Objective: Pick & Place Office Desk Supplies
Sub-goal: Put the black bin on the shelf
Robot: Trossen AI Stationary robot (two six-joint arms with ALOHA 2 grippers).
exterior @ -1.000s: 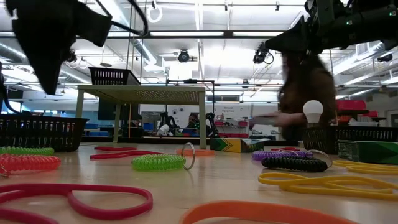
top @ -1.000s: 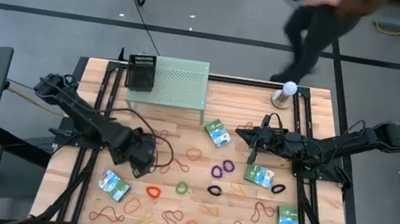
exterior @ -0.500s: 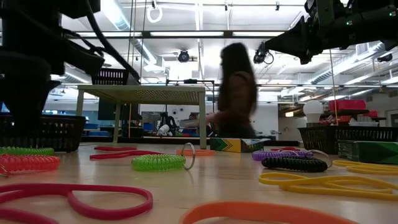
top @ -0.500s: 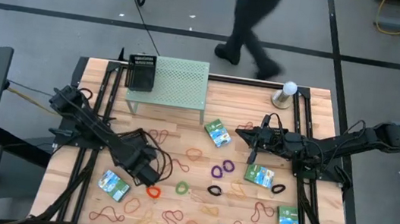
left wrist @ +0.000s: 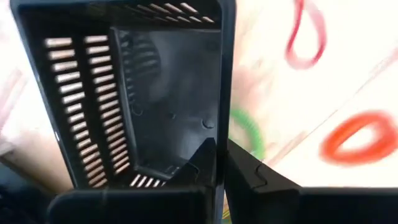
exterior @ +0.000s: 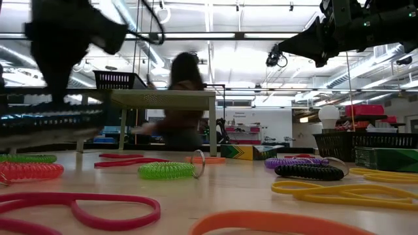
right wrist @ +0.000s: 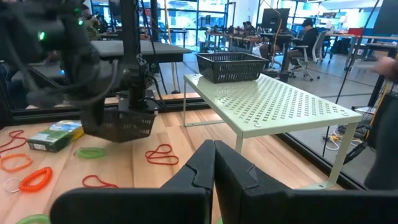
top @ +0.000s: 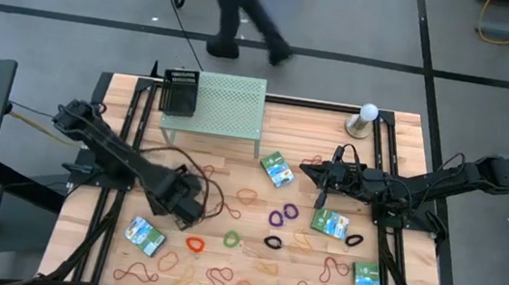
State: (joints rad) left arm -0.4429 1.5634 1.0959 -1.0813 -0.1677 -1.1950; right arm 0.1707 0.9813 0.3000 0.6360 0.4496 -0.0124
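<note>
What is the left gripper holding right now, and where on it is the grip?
The left gripper holds a small black mesh tray, its fingers clamped over the tray's rim wall. The right gripper holds nothing.

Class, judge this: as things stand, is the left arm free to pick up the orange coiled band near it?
Probably not: the left pincer is shut on the black mesh tray, so nothing is free to take the orange coiled band lying close by.

No text, label, brand or number is legible anywhere. The green-white-blue packets (top: 277, 170) on the desk (top: 402, 131) carry printing, but it is too small to read.
</note>
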